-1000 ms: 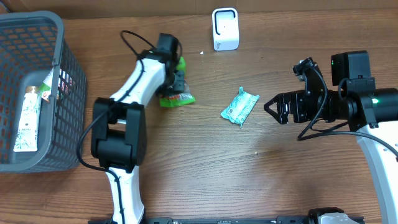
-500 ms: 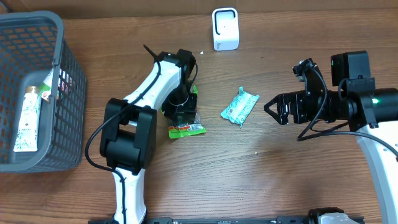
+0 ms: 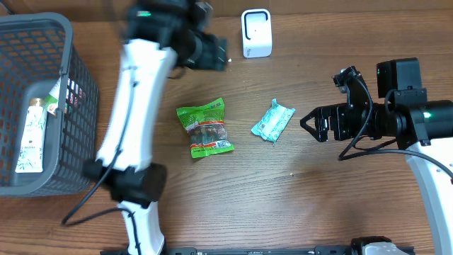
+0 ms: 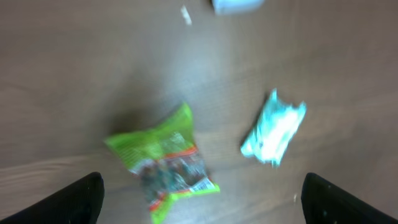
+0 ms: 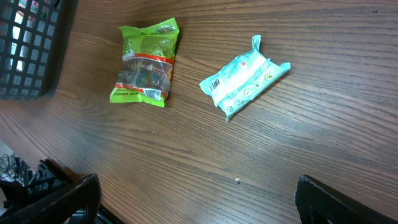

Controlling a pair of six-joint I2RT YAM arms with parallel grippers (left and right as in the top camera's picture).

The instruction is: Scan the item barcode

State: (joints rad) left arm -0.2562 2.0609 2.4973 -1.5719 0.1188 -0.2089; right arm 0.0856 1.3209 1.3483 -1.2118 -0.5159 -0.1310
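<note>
A green snack packet [image 3: 205,127] lies flat on the wooden table, its barcode end toward the front. Right of it lies a teal wipes packet [image 3: 272,120]. The white scanner [image 3: 256,32] stands at the back edge. My left gripper [image 3: 216,51] hovers high near the scanner, blurred and open with nothing in it. In its wrist view the green packet [image 4: 166,158] and the teal packet [image 4: 273,127] lie far below the left gripper [image 4: 202,199]. My right gripper [image 3: 311,122] is open just right of the teal packet [image 5: 244,78], with the green packet [image 5: 144,61] beyond it.
A grey mesh basket [image 3: 42,25] fills the left end of the table and holds a white and green box [image 3: 32,131]. Its corner [image 5: 31,43] shows in the right wrist view. Bare wood lies in front of both packets.
The left gripper has opened and let go of the green packet, which now lies on the table. The left arm has swung up and back toward the scanner. The right arm has not moved.
</note>
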